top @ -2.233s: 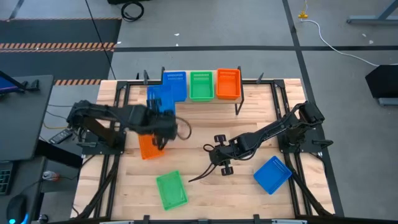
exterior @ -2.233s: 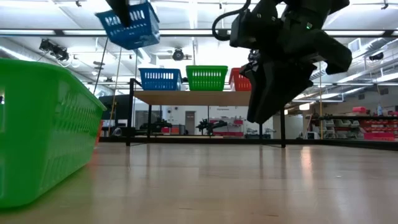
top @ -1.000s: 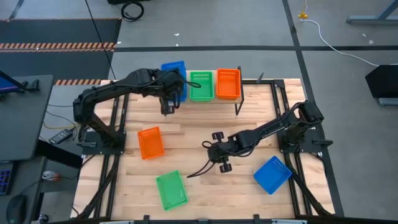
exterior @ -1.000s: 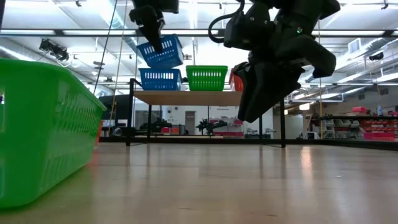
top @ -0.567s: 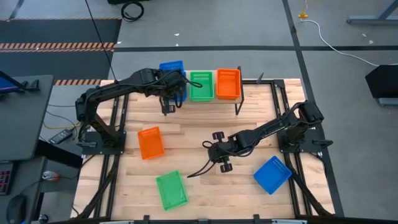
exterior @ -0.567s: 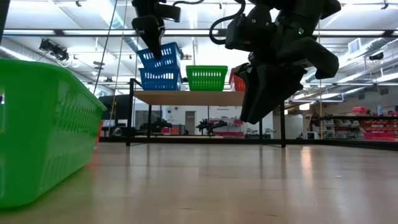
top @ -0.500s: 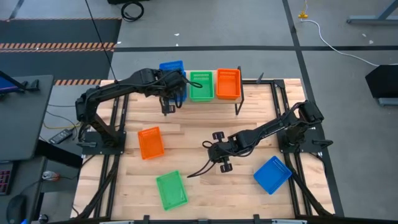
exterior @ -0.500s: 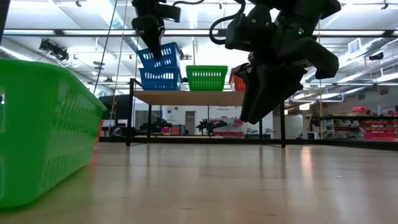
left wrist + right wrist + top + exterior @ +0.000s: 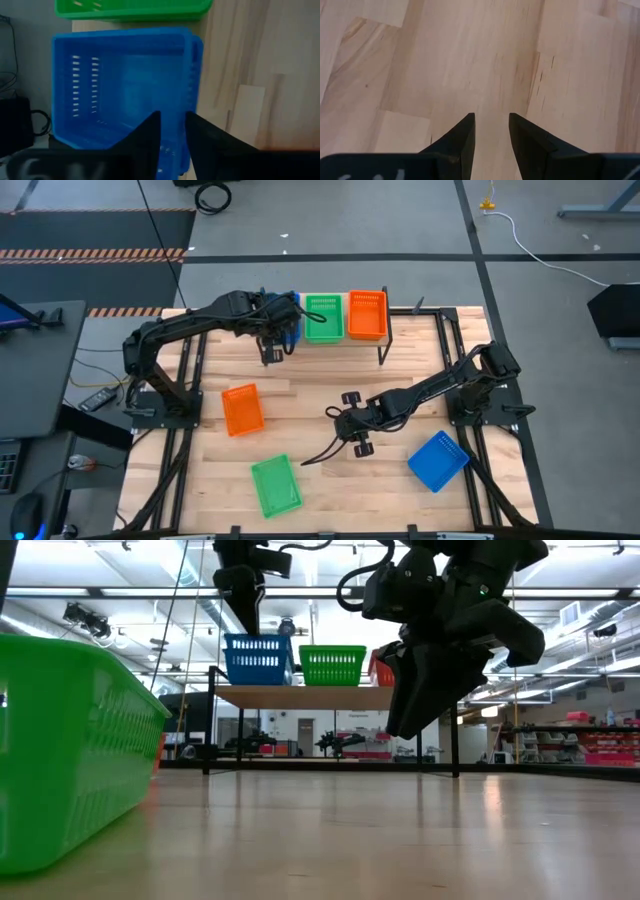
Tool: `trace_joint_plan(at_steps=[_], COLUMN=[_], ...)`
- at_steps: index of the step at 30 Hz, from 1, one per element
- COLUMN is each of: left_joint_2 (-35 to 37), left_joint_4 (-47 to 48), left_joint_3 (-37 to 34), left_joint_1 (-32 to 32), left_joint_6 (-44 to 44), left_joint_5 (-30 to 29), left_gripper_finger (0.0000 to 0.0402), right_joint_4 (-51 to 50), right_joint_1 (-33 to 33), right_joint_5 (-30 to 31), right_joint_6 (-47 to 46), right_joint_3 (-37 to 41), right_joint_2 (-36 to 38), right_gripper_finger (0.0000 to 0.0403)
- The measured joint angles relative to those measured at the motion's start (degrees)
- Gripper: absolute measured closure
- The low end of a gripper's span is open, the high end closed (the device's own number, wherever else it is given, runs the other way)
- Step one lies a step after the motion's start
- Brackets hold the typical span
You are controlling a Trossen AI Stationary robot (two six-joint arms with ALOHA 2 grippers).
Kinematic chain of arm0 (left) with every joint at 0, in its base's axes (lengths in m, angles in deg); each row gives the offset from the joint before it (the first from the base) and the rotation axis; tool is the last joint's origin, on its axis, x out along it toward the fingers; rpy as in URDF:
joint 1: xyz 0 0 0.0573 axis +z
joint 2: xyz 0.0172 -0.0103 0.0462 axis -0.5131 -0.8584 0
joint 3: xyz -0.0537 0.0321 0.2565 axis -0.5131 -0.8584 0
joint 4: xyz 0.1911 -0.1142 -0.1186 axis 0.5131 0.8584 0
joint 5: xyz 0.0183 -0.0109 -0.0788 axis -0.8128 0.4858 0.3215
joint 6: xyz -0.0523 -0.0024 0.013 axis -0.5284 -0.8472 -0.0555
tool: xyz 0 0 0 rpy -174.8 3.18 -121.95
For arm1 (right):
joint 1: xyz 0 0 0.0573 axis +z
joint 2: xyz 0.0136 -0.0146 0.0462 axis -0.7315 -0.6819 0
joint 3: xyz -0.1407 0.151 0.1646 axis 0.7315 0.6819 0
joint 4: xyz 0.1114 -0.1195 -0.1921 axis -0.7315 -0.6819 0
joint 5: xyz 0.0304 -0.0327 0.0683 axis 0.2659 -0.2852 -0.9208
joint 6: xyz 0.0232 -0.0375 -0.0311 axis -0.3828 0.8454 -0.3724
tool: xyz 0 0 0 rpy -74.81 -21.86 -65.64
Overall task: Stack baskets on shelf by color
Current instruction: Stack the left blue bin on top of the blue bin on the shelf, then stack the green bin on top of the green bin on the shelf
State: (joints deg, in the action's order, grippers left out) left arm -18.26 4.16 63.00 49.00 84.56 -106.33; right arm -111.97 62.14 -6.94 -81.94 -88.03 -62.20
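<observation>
The left gripper was opening around the near wall of a blue basket nested on its twin at the shelf's left end. Release was under way. The right gripper, slightly parted and empty, hovered mid-table.
</observation>
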Motion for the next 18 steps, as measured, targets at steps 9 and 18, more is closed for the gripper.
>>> trace_joint_plan(at_steps=[9, 18], left_joint_2=[0.22, 0.94], left_joint_4=[0.0, 7.54], left_joint_3=[0.0, 5.38], left_joint_1=[-0.85, -6.37], left_joint_6=[0.04, -10.7], left_joint_5=[-4.3, -2.0], left_gripper_finger=[0.0299, 0.0298], right_joint_4=[-0.1, -0.28], right_joint_1=[0.0, 0.0], right_joint_5=[0.0, 0.02], right_joint_6=[0.05, 0.01], right_joint_3=[0.0, 0.0], right_joint_2=[0.02, 0.02], right_gripper_finger=[0.0277, 0.0277])
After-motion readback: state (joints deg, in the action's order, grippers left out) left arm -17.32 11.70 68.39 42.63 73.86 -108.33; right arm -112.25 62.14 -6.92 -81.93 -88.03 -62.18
